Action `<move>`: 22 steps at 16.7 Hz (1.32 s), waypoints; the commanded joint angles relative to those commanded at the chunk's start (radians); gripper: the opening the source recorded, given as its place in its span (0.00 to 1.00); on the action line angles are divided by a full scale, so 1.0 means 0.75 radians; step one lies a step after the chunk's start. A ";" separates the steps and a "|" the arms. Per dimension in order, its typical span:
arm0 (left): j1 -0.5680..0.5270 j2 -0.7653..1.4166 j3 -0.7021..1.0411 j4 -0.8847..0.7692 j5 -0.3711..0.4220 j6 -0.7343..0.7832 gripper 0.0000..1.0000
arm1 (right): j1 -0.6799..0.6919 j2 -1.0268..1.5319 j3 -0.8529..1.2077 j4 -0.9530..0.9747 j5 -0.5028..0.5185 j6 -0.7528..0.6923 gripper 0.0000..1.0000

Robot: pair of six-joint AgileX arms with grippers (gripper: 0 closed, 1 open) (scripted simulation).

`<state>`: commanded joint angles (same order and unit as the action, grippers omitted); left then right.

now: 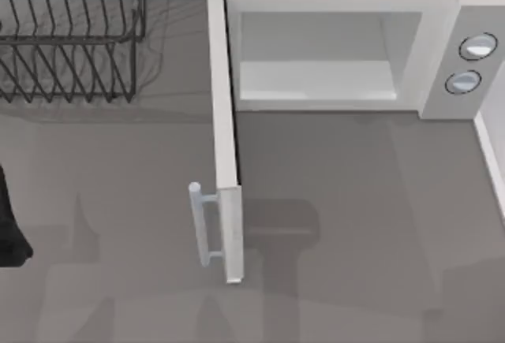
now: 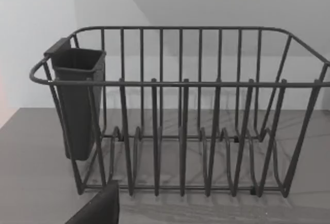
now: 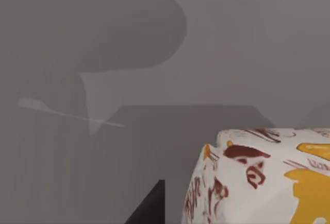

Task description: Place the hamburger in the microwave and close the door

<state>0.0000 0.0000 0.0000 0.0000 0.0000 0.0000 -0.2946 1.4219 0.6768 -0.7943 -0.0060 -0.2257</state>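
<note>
You saw a matt grey bench (image 1: 355, 225), a black wire rack (image 2: 196, 131) with a matt plastic-looking cup (image 2: 77, 105), a smooth white microwave (image 1: 438, 51), and printed paper-like wrapping (image 3: 268, 177).

The top view looks down on the grey bench (image 1: 355, 225); the left wrist view faces the black wire rack (image 2: 196, 121) level and close, also seen from above (image 1: 71, 35); the right wrist view sits low over the bench.

Hamburger (image 3: 268, 177) running off the right wrist view's edge; wire rack (image 1: 71, 31) and microwave (image 1: 347, 51) being cropped by the top view's border.
</note>
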 joint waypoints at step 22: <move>0.000 0.000 0.000 0.000 0.000 0.000 1.00 | 0.468 0.223 0.512 0.146 0.194 0.210 0.00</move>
<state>0.0000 0.0000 0.0000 0.0000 0.0000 0.0000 0.0564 1.5892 1.0606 -0.6850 0.1397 -0.0681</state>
